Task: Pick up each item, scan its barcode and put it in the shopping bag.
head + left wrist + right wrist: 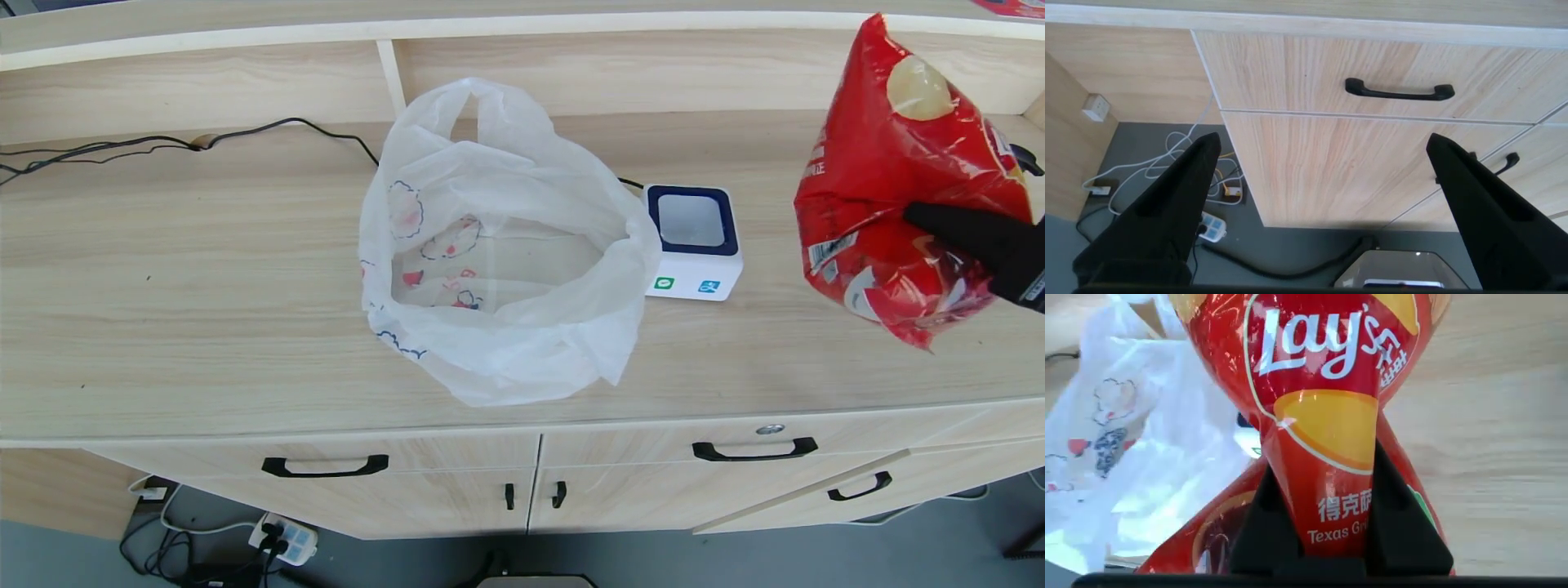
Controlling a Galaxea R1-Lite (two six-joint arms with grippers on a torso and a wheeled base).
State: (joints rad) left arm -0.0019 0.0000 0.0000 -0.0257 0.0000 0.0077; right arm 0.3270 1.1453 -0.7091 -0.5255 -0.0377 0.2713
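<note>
The chips (890,188) hang above the counter's (163,286) right end, pinched round the middle by the right gripper (1327,510). The scanner (694,241) sits near them on the left, just beside the open shopping bag (498,245). The left gripper (1323,143) is spread wide, low before a drawer (1372,61).

Open run on the left
Bare counter (180,294) left of the shopping bag (506,351) (mouth gaping upward); scanner (694,241) hugs its right side.
</note>
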